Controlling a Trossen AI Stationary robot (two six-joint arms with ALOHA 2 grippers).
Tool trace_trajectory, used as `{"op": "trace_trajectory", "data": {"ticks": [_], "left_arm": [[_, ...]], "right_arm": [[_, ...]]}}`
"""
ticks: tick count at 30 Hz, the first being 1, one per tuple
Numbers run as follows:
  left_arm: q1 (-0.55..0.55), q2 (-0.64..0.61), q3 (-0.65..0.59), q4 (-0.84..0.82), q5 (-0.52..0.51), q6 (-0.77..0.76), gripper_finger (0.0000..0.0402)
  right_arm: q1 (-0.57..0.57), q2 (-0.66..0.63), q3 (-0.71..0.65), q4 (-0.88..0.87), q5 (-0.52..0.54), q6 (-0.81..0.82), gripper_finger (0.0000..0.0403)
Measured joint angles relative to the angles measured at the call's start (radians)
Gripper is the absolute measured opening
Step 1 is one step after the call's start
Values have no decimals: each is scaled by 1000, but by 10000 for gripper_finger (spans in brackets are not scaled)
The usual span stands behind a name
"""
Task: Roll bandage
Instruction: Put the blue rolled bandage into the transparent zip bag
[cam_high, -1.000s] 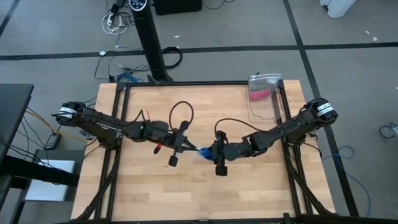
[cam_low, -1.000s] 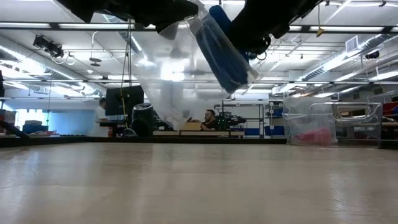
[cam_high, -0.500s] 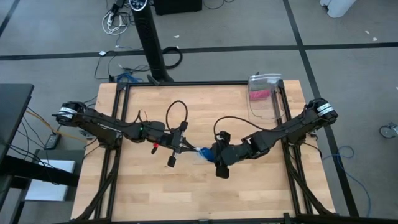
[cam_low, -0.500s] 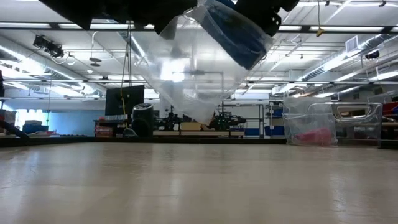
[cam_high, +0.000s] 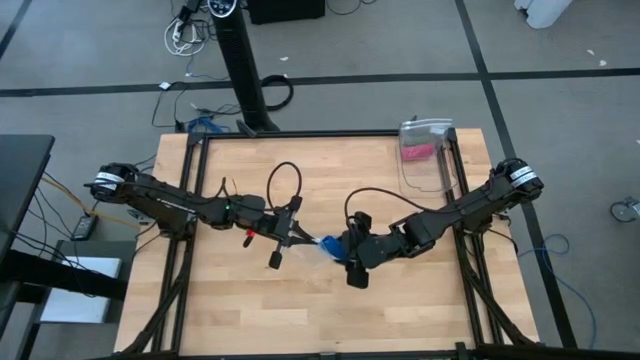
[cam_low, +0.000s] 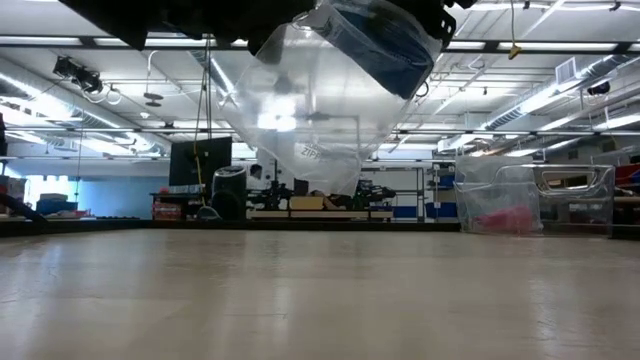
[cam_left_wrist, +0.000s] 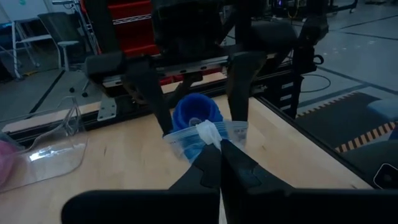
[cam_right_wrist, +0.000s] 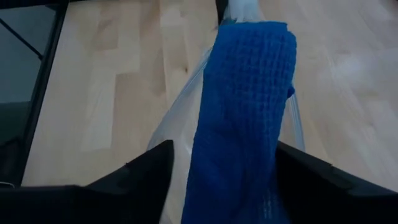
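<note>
I see left gripper (cam_left_wrist: 219, 163) clamped on bag (cam_low: 300, 110) edge; right gripper (cam_right_wrist: 217, 168) spread around bandage (cam_right_wrist: 242, 106). Bandage soft, light; I'd grip roll's middle.

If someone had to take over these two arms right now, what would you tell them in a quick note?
Left gripper: shut, pinching the edge of a clear plastic bag held up above the table.
Right gripper: fingers spread wide on either side of the bandage, not squeezing it.
Bandage: a wound blue roll, sitting in the mouth of the bag, mid-table.
Done: rolling, by the look of it.
Left: probably getting the roll fully inside the bag and setting it down.
</note>
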Motion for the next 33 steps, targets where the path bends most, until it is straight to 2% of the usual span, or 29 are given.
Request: {"op": "trace_trajectory", "data": {"ticks": [5, 9, 16, 25, 28, 33], "left_arm": [[0, 0, 0, -2, 0, 0, 1], [0, 1, 0, -3, 0, 1, 1], [0, 1, 0, -2, -3, 6, 1], [-1, 1, 0, -1, -10, 6, 1], [-1, 1, -21, 22, -12, 6, 1], [-1, 2, -55, 68, -12, -12, 1]], "right_arm": [[0, -1, 1, 3, 1, 10, 313], [5, -1, 1, 3, 2, 10, 318], [42, -2, 1, -1, 60, -14, 279], [55, 0, 1, -3, 94, -23, 190], [55, 5, 1, -7, 94, -8, 188], [34, 30, 3, 3, 39, 11, 210]]}}
